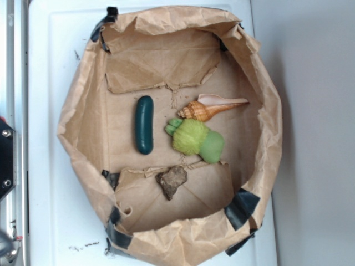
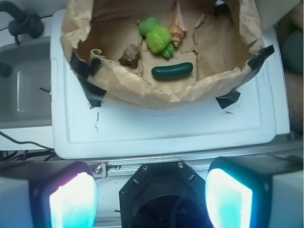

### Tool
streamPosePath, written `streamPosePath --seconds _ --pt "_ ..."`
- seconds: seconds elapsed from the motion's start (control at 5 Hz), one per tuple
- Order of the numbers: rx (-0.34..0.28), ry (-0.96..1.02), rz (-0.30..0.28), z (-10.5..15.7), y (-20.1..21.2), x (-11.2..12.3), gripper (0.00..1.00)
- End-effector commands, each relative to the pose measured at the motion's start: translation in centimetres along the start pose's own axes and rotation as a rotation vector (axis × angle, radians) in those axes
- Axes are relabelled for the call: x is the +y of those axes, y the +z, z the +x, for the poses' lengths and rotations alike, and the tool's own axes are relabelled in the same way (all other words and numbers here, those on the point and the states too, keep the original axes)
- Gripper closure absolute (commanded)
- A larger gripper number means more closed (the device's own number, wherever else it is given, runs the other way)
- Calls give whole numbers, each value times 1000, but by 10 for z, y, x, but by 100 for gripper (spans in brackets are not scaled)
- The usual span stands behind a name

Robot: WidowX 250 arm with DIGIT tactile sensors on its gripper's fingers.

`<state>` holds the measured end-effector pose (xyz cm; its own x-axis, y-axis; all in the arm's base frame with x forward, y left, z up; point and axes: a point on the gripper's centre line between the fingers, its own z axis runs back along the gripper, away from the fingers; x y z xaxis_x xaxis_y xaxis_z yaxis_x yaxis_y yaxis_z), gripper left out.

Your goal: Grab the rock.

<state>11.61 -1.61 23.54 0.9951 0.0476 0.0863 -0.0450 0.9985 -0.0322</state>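
A shallow tray (image 1: 77, 116) folded from brown paper, its corners bound with black tape (image 1: 241, 206), fills most of the exterior view and rests on a white plastic surface (image 1: 44, 83). Four things are held inside it. The rock (image 1: 172, 181), brown-grey and jagged, is seen low in the tray, just below centre of the frame, on a creased paper flap and apart from the other items. Above it and slightly to the right, a green plush (image 1: 194, 138) is found near the middle of the tray. An orange-tan spiral seashell (image 1: 213, 107) is laid just above the plush, its pointed end directed towards the right wall; whether the two touch cannot be told. A dark green cucumber-shaped object (image 1: 144, 124) is placed upright in the frame, to the left of the plush and clear of it.

In the wrist view the same tray is seen in the upper half of the frame, with the rock at its left, the plush and shell to its right, and the green object below them near the front wall. The gripper (image 2: 151, 197) is shown at the bottom edge, over the white surface and well apart from the tray; its two glowing fingers (image 2: 73, 202) are spread wide with nothing between them.

No brand, label or legible writing is seen on any object; only dark scuff marks (image 2: 96, 124) are visible on the white surface.
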Motion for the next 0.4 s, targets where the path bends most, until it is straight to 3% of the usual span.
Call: streamPosePath --seconds 0.0,0.2 --pt "0 0 0 0 0 0 0" --pt "21 45 -35 50 1 -1 0"
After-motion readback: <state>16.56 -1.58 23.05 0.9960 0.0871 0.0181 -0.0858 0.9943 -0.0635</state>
